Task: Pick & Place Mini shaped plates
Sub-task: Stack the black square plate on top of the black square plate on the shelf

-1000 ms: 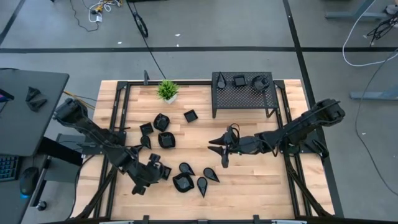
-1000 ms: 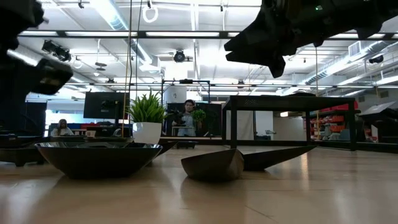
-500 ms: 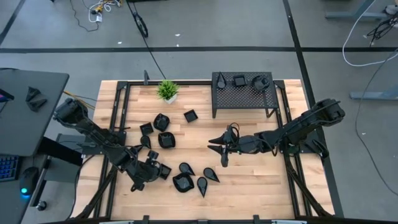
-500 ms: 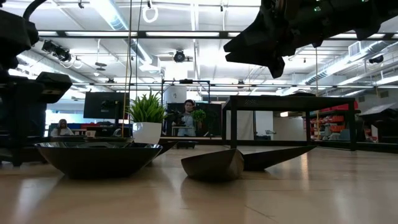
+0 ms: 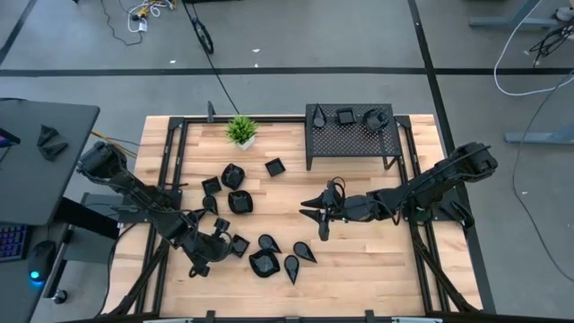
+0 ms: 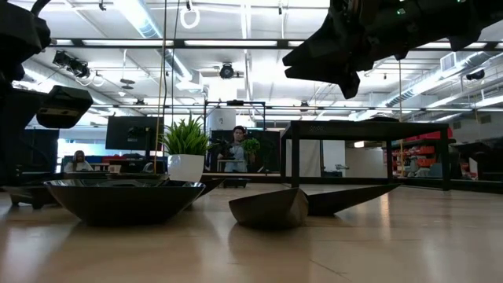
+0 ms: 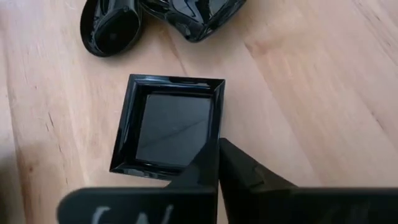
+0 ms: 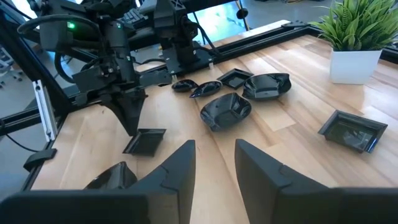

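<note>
My left gripper (image 7: pixel 217 163) reaches low over the table, fingers pressed together just beside a square plate (image 7: pixel 169 124).

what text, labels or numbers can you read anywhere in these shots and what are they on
None can be read.
Pale marks on the left end effector's body: blurred and cut off, not readable.
Square plate that its shut fingers clamp by the rim: plain glossy black, no marking.
Room screens and signs in the low view: too small to read.

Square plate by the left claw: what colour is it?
Glossy black, plain; the square plate shows best in the left wrist view.
</note>
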Controlling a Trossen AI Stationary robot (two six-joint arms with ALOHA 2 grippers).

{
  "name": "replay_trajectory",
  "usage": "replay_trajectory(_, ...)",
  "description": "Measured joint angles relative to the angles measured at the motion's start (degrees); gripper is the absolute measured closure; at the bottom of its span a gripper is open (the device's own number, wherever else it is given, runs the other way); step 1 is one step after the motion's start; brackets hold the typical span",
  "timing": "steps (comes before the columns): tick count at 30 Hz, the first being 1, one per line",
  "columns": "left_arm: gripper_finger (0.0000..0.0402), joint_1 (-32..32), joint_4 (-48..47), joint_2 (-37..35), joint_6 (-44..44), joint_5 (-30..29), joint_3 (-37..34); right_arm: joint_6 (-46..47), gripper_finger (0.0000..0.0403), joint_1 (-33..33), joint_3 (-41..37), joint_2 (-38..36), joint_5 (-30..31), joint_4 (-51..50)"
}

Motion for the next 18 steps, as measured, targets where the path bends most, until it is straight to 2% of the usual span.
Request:
replay_trajectory(6, 0.0375, 0.0, 0.83, 0.0, -1.58, 0.59, 0.0, -0.23, 0.0287, 0.0, 0.01, 0.0, 0.0, -0.02)
replay_trajectory(14, 0.0305, 0.15, 2.65, 0.08, 4.13, 0.01, 0.02, -0.3, 0.0287, 0.0, 0.02, 0.0, 0.0, -0.06)
replay_trajectory(18, 0.0294, 0.15, 2.46, 1.47, 4.58, -0.37, 0.04, -0.57, 0.0287, 0.01, 0.02, 0.0, 0.0, -0.09)
